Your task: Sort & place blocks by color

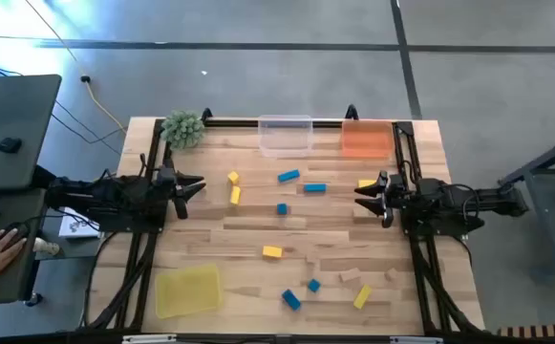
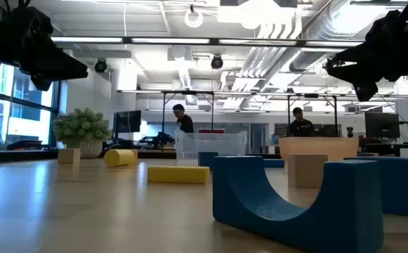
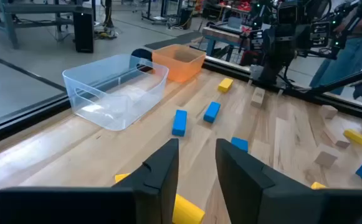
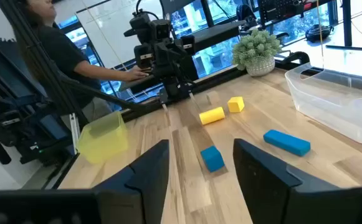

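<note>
Blocks (image 1: 288,176) lie scattered loose across our surface (image 1: 258,239), none yet in the trays (image 1: 286,134) at its edges. Our left end effector (image 1: 197,184) and right end effector (image 1: 361,194) hover empty, fingers parted, awaiting first picks.

Left pincer (image 1: 197,184) and right pincer (image 1: 361,192) hover at opposite table edges, both parted, empty.

My left pincer (image 1: 199,182) hung over the worktop's (image 1: 258,239) left edge and my right pincer (image 1: 361,194) over its right edge, facing each other. The blocks (image 1: 288,176) lay scattered between them. Along the far edge stood a plant (image 1: 182,128) and two trays (image 1: 286,135); a third tray (image 1: 188,290) sat at the near left corner.
</note>
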